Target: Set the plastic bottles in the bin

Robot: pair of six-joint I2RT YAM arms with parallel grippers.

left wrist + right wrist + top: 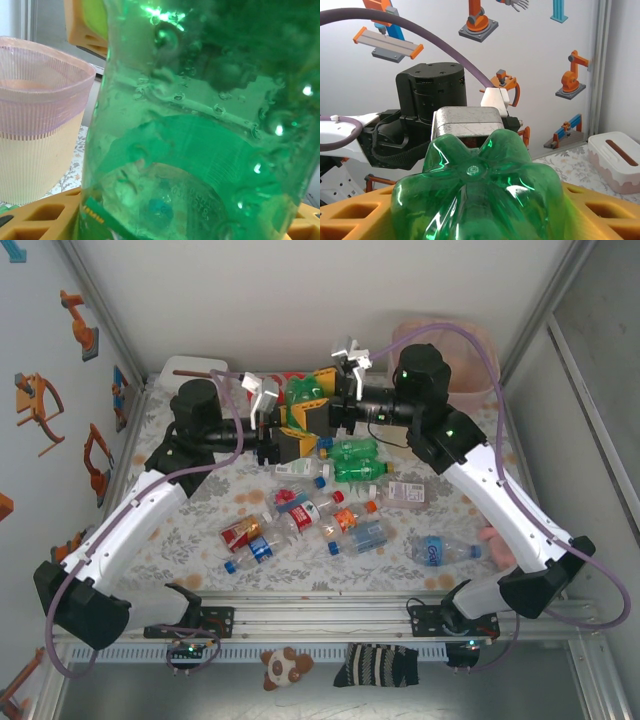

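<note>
Left tool [292, 428] half-open, clamped on green bottle [305, 392]; right tool [322, 400] at its base, grip unclear. Seat right hold before left lets go, then carry to bin [478, 375]

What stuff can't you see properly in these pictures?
- Inside the bin: top view, the right arm covers part.
- Green bottle label words: left wrist view, too close, blurred.
- Right gripper hold: right wrist view, the bottle's base hides the fingertips.
- Labels of the bottles on the table: top view, too small.
</note>
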